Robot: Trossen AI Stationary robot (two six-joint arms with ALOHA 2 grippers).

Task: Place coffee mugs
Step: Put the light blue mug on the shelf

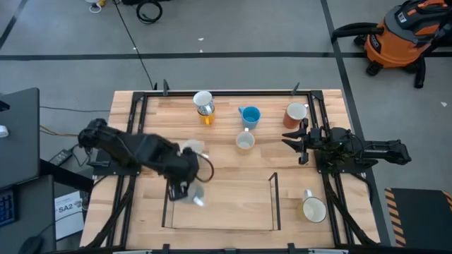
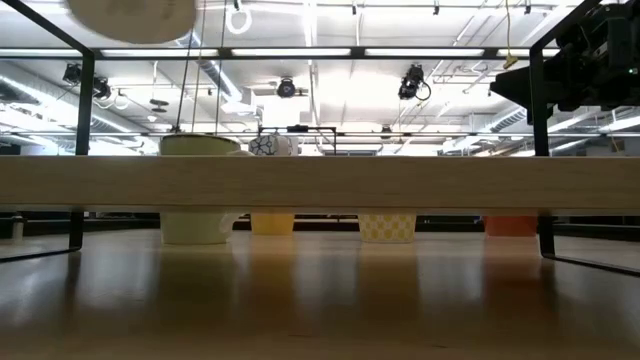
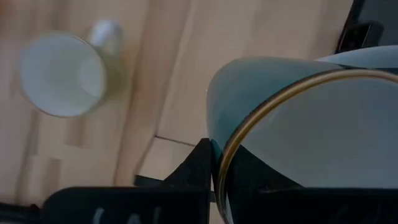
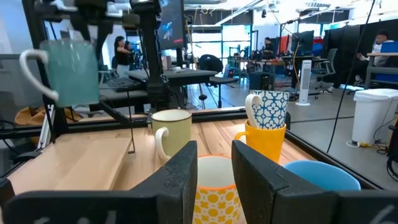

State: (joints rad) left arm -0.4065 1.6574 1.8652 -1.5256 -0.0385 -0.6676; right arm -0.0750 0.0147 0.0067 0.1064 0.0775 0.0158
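My left gripper is shut on a pale blue-green mug with a gold rim, lifted over the near middle of the table; the low view sees its underside. A cream mug stands on the boards close by. My right gripper is open at the table's right and points left at a yellow-patterned mug, apart from it. A blue mug, a blue-patterned mug stacked in an orange-yellow one and a red-brown mug stand near the far edge. My left gripper holds the pale mug by its gold rim: one finger is outside the wall and the other is inside the cup. The fingers come from above. The mug hangs lifted clear and upright, with its handle sticking out sideways.
A black metal frame marks a rectangle at the near middle of the table. A mug with a white inside and some yellow on its outside stands to its right. Black rails run along the table's sides. An orange shop vacuum sits on the floor beyond.
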